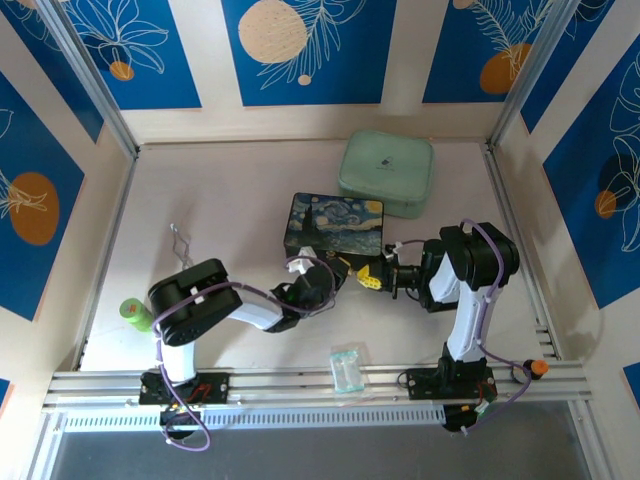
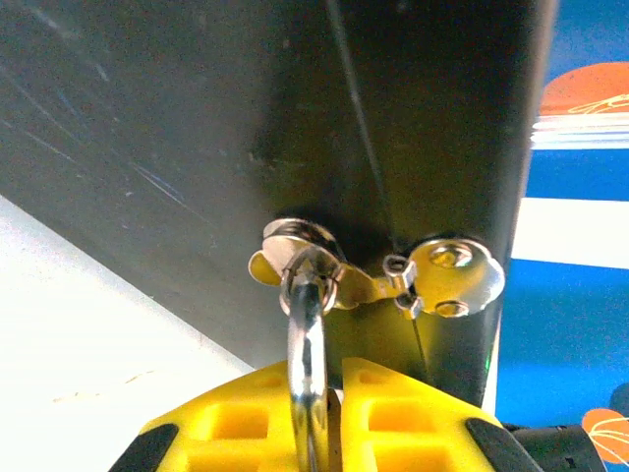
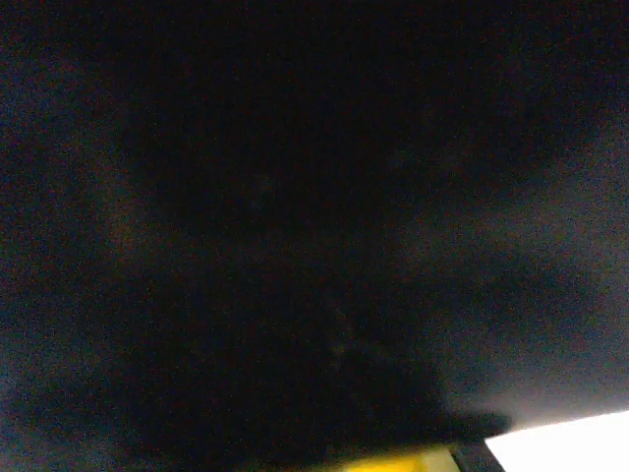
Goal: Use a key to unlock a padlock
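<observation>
The left pincer (image 2: 324, 393) is clamped on the padlock (image 2: 307, 329). Its yellow fingers (image 2: 236, 418) press in from either side of the silver loop, which rises from between them. The loop passes through the hasp (image 2: 447, 280) on the near side of a dark painted box (image 1: 335, 225). The padlock's brass body is hidden between the fingers.

Just beside it, reaching in from the right, the right pincer (image 1: 372, 278) is closed tight with its tip aimed at the lock. Its own camera sits so close to the box that it gives little but darkness. Whether the key is pinched in that pincer, or already seated in the keyhole, cannot be told.

The box sits near the middle of the bench (image 1: 230, 220). A pale green case (image 1: 388, 175) lies just beyond it toward the far edge.

By the look of things the job is under way but not finished. The lock has been taken in hand and steadied, and both arms have met at it. The loop is still threaded through the hasp, with no sign that it has sprung. Seating the key if that is not done, turning it, and freeing the loop all appear to remain.
</observation>
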Robot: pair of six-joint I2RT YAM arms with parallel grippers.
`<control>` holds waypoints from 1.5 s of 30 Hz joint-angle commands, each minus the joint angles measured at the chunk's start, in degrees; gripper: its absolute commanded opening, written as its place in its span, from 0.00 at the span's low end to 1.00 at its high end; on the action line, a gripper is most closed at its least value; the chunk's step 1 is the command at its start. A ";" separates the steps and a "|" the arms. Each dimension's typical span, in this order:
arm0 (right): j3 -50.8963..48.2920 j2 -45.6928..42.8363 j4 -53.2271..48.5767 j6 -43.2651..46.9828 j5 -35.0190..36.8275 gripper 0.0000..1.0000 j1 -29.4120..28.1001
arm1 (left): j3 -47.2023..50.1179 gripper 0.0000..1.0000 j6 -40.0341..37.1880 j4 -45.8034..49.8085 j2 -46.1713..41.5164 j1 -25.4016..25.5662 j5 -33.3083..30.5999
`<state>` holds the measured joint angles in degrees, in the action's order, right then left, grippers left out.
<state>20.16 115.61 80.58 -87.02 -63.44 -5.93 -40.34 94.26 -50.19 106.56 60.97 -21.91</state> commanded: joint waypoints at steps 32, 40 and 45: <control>-1.22 1.53 -0.26 -0.15 8.21 0.29 -0.45 | 1.88 0.00 0.84 -5.20 1.54 0.84 -1.10; -4.64 0.02 -1.79 3.17 9.53 0.43 1.05 | 1.75 0.00 2.56 -4.06 4.48 0.15 -1.07; -5.35 -1.79 -5.99 6.32 10.42 0.52 1.79 | 1.53 0.00 2.33 -1.67 3.25 0.20 -1.10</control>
<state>15.97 114.19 81.03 -83.31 -55.18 -4.62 -38.87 95.74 -54.39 110.00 61.25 -23.44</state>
